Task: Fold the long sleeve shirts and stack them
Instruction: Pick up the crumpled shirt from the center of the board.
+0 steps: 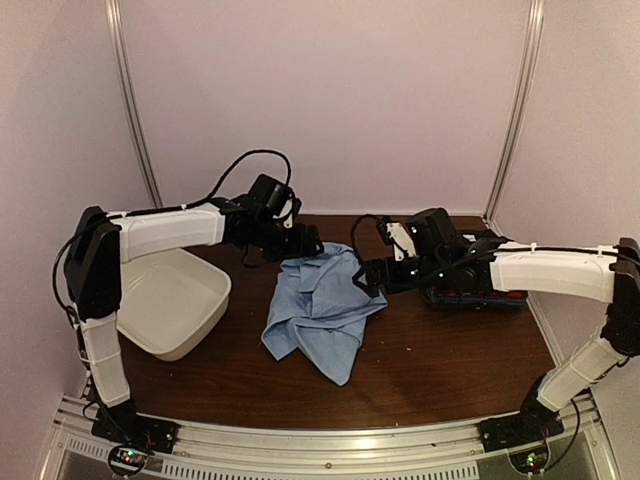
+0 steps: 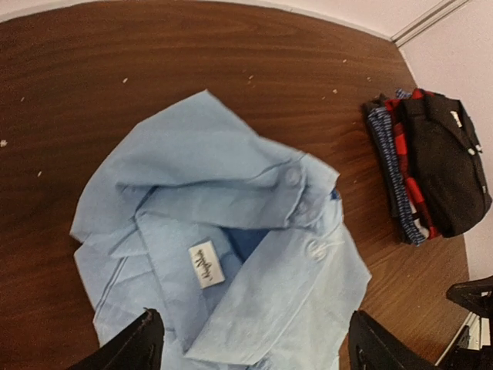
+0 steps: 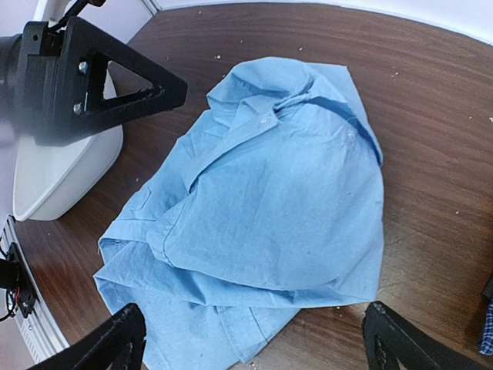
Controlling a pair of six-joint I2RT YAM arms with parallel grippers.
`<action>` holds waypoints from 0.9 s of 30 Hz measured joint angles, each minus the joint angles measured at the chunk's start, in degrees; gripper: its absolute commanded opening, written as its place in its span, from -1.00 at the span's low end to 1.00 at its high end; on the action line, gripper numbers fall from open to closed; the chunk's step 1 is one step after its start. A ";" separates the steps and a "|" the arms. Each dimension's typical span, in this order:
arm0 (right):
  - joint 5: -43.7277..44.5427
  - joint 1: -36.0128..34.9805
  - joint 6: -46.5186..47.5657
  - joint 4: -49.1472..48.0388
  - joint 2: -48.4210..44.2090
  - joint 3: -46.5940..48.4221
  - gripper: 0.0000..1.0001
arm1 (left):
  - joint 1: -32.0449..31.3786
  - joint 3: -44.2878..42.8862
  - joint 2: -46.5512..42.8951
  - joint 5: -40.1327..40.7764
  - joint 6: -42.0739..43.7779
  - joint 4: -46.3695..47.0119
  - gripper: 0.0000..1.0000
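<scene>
Your left gripper (image 2: 253,333) and right gripper (image 3: 253,324) stand open by the light blue shirt's (image 1: 320,305) far edges; bare worktop (image 1: 450,350) lies near.

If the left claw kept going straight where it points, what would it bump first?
Most likely the blue shirt, which lies crumpled straight ahead of the left claw, between its open jaws.

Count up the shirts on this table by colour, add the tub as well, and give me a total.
Light blue shirt, loose: 1
Black folded shirt: 1
Red check folded shirt: 1
Blue check folded shirt: 1
White tub: 1
Total: 5
</scene>
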State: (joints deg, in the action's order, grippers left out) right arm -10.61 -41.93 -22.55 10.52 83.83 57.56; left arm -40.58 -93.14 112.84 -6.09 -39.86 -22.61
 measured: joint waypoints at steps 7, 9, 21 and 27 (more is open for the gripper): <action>4.48 -5.86 -1.88 0.48 8.31 5.42 0.97 | 0.55 14.23 -8.52 3.56 -1.90 0.26 0.67; 6.91 -8.13 -2.05 1.42 11.96 9.22 0.97 | 0.85 17.22 -10.40 3.89 -2.56 0.48 0.67; 24.04 -16.35 -1.53 11.56 28.70 27.19 0.96 | 1.68 23.91 -13.20 4.57 -4.20 1.84 0.66; 29.14 -16.22 -1.22 16.26 30.51 27.71 0.63 | 2.19 24.15 -13.46 4.39 -4.20 2.16 0.65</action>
State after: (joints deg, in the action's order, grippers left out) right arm 18.52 -58.15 -23.77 26.79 114.34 85.27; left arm -38.39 -68.99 99.37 -1.69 -44.05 -20.45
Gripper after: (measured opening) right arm 0.923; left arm 0.829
